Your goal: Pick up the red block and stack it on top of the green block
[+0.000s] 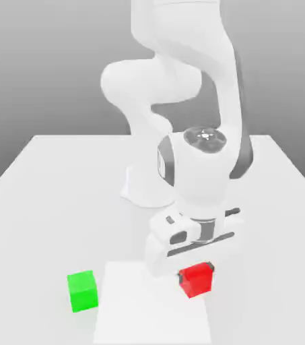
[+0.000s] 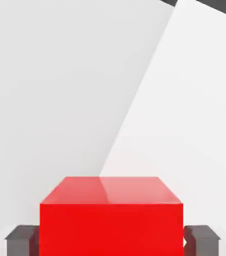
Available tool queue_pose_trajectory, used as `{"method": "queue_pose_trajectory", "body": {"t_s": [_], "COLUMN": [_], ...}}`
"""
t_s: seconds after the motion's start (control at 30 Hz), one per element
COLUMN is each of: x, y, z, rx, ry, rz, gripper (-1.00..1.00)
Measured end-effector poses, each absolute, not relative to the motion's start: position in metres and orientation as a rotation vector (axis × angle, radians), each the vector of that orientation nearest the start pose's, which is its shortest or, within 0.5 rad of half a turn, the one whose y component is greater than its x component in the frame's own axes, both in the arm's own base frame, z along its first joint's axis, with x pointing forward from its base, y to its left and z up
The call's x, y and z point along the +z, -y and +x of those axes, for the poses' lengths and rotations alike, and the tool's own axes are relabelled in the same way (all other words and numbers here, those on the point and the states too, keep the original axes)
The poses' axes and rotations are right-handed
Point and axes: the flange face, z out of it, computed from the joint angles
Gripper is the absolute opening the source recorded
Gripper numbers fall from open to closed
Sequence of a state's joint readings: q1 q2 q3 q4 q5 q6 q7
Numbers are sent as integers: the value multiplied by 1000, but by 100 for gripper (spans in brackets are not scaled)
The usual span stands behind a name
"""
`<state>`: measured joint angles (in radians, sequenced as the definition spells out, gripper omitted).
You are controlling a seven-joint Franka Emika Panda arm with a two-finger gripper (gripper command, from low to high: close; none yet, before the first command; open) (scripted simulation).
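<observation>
Fingers [image 2: 22, 242]: closing on the red block, one pressing at each of two opposite sides, and holding it between them.
Red block [image 2: 111, 230]: sitting between the fingers, its body reaching below their tips in the exterior view; whether it is touching anything underneath, I cannot tell.
Green block [image 1: 82, 291]: resting on the worktop, well apart from the fingers, toward the exterior view's left; nothing is lying on its top.
White panel [image 1: 151, 313]: lying flat on the worktop, extending from near the fingers toward the green block, with the red block overlapping its edge on the exterior view's right.
Worktop [image 1: 34, 222]: spreading out around the panel, below the fingers, and carrying the green block.
Panda arm [image 1: 198, 165]: reaching down from above the fingers, its hand [image 1: 195, 242] hanging directly over the red block and sitting at an angle to the panel's edges.
</observation>
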<state>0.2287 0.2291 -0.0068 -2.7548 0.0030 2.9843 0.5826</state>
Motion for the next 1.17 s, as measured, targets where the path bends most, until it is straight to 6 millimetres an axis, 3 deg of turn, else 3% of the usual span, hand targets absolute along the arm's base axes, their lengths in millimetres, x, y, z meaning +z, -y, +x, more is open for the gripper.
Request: {"method": "queue_pose_trajectory", "body": {"t_s": [0.1,0.33,0.53,0.67,0.87,0.93,1.03,1.07,1.17], "x": [147,205,222,231,243,230,199,188,188], "y": [-84,-79,-21,55,132,147,135,135,135], "z": [372,374,393,399,393,391,396,395,395], "rx": [-1,-1,2,2,2,1,1,2,2], "ry": [-567,-569,-502,-569,-525,-543,-486,-485,-485], "rz": [-3091,-3090,-3101,-3088,-3096,-3092,-3102,-3103,-3103], "gripper": [-100,-100,-100,-100,-100,-100,-100,100,100]}}
